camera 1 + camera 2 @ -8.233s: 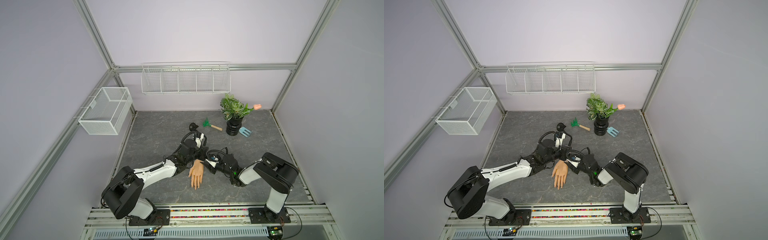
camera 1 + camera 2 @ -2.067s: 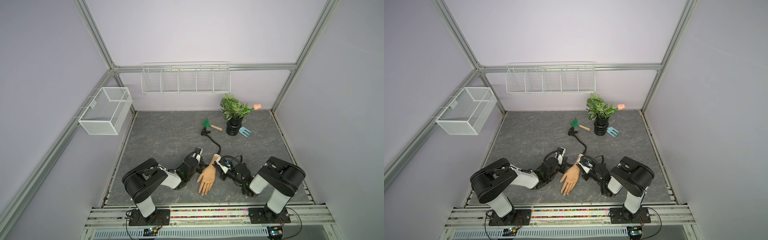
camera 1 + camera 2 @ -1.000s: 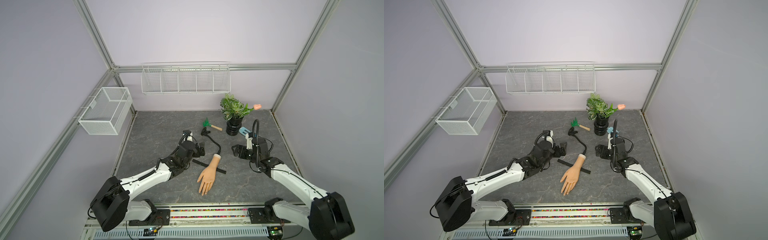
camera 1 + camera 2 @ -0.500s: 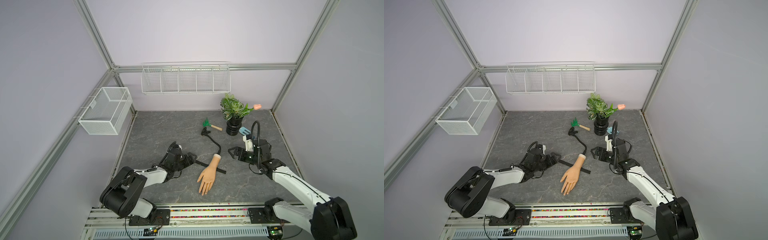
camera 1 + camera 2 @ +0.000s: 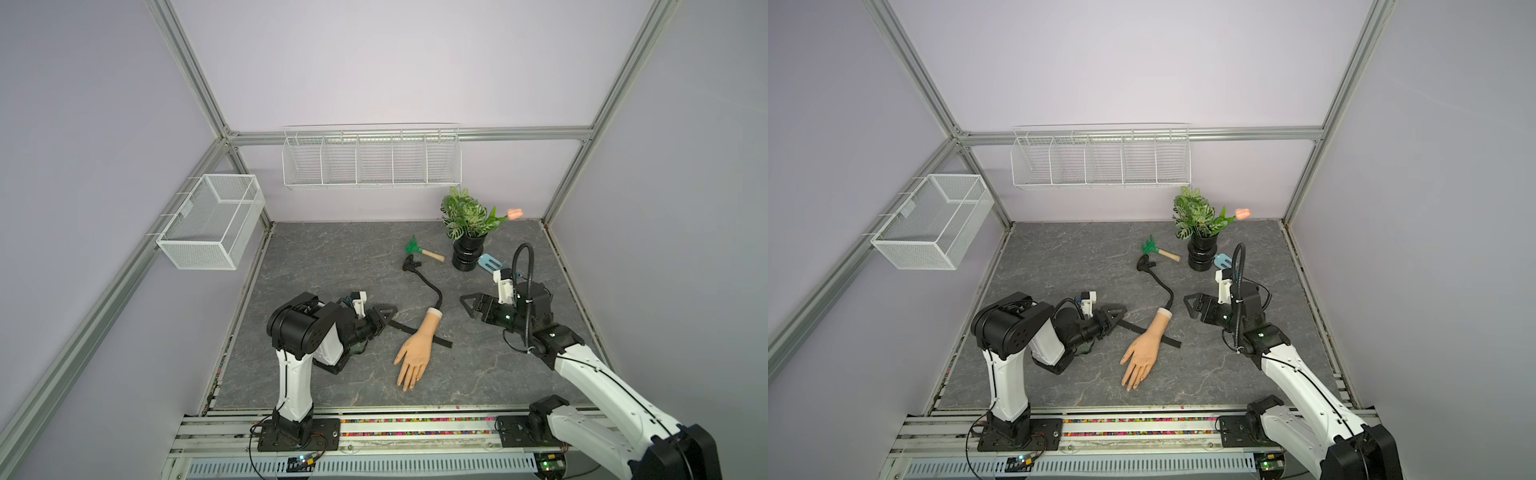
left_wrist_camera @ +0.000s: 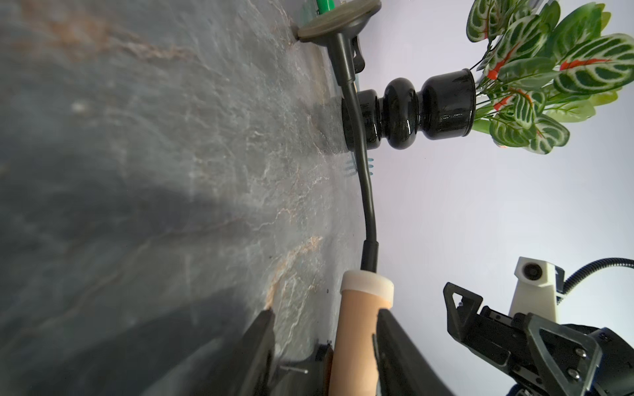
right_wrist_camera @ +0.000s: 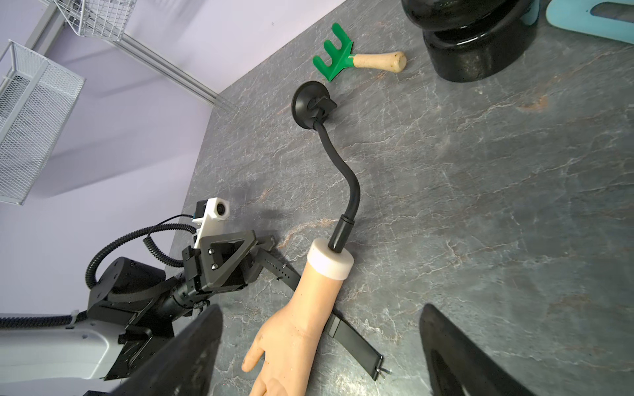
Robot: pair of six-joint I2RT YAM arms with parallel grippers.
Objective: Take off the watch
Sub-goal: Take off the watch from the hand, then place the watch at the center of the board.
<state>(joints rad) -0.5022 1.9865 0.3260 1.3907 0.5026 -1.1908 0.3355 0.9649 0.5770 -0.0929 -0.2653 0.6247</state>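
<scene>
Step as I'm reading it: grab a loose strap end and slide the watch out from under the wrist.

The small black wristwatch with the thin strap (image 5: 402, 328) is lying unbuckled and flat on the grey marbled tabletop (image 5: 332, 266). It's running under the wrist of the flesh-coloured mannequin hand (image 5: 413, 353), with one end sticking out on each side. The dial isn't showing in any view, so I'm guessing it's under the wrist.

Left gripper (image 5: 390, 318) is sitting low at the holed strap end, rolled on its side. In the left wrist view its jaws are standing partly open with the strap end in the gap between them. I'm not seeing anything clamped yet.

Right gripper (image 5: 468, 307) is hovering on the other side of the wrist, well apart from it, jaws wide open and empty.

How I'm planning it:
- I'm putting the lower jaw flat on the tabletop so it goes under the strap instead of shoving it away.
- I'm biting across the strap's width, a bit in from the tip. It looks thin and slick.
- I'm pulling low and slow along the strap's own line, away from the wrist, so the dial slides out rather than snagging.
- The hand is sitting on a black gooseneck stem with a suction-cup base (image 5: 430, 286) and will likely swing if dragged. I'm planning to bring the right gripper in to pin the forearm.

Risk I'm watching: a tip-only pinch slipping off.
</scene>
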